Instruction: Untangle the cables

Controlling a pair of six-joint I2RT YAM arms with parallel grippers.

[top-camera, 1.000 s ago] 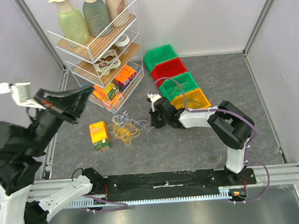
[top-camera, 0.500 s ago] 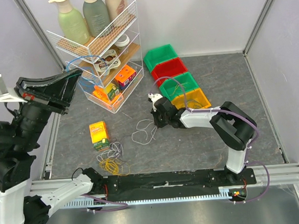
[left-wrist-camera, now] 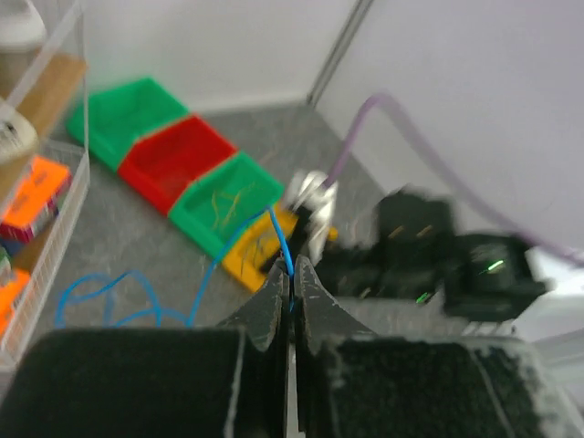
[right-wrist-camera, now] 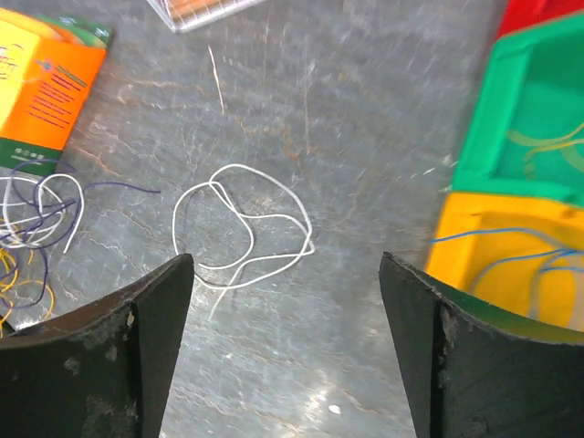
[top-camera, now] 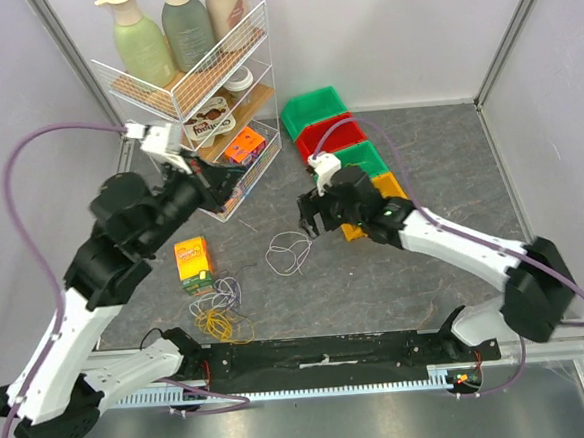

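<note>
My left hand (left-wrist-camera: 291,278) is pinched fully shut on the blue cable (left-wrist-camera: 233,245), which trails in loops from between the fingertips toward the wire rack (top-camera: 196,105). My right hand (right-wrist-camera: 287,342) stands wide open with nothing in it, hovering over the white cable (right-wrist-camera: 242,228), a loose loop lying flat on the bench (right-wrist-camera: 347,109) just ahead of the fingers. The yellow tangle (top-camera: 219,322) lies near the orange box (top-camera: 193,263), apart from both hands.
</note>
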